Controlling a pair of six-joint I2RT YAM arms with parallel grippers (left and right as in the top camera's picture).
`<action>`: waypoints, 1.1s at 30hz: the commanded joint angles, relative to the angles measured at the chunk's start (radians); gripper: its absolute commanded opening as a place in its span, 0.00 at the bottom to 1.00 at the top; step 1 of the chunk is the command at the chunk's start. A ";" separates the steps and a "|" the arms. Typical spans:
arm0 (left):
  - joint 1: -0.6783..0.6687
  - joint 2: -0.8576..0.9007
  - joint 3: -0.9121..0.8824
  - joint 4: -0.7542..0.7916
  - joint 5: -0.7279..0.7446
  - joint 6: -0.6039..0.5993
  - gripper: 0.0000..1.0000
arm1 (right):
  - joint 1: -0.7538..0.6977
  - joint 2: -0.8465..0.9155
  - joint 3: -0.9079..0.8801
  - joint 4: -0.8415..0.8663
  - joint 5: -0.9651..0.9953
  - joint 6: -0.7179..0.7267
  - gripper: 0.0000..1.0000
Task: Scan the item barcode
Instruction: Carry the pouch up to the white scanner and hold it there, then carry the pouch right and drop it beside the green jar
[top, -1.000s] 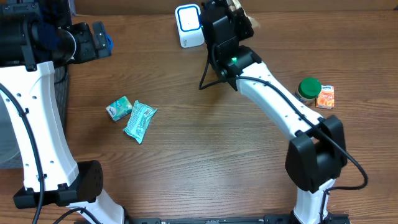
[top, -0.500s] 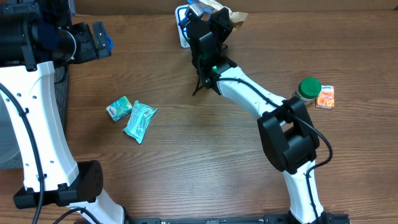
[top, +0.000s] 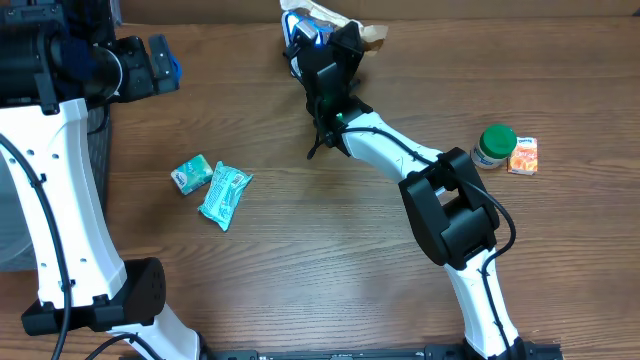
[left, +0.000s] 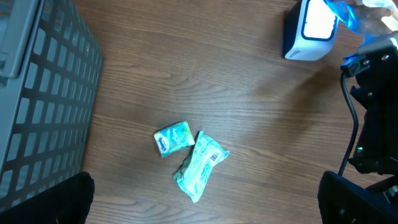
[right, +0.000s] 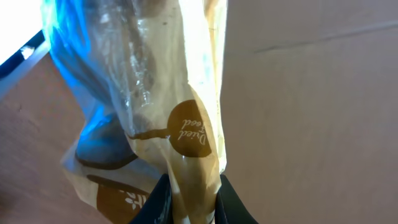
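Two right fingers (right: 158, 198) clamp one end of a clear-and-tan snack bag (right: 186, 130), which the right gripper (top: 340, 30) has swung leftward since a second ago, over the white scanner (left: 310, 30). Its barcode cannot be made out, and overhead the wrist hides most of the scanner. Left gripper (top: 152, 62) hangs spread wide near the grey basket (left: 43, 93); open tabletop (top: 330, 250) lies between teal packets (top: 212, 186) and right arm (top: 400, 150).

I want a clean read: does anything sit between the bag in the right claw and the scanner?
Nothing visible does. The right claw is shut on the bag, holding it right beside the scanner, whose light tints it blue. The green packets lie far off to the side.
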 joint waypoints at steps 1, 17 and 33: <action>-0.006 0.003 0.010 -0.002 -0.006 0.017 1.00 | 0.000 -0.001 0.016 0.045 -0.027 -0.051 0.04; -0.006 0.003 0.010 -0.002 -0.006 0.017 1.00 | -0.002 -0.001 0.016 0.057 0.016 -0.073 0.04; -0.006 0.003 0.010 -0.002 -0.006 0.017 1.00 | 0.022 -0.402 0.016 -0.354 0.022 0.351 0.04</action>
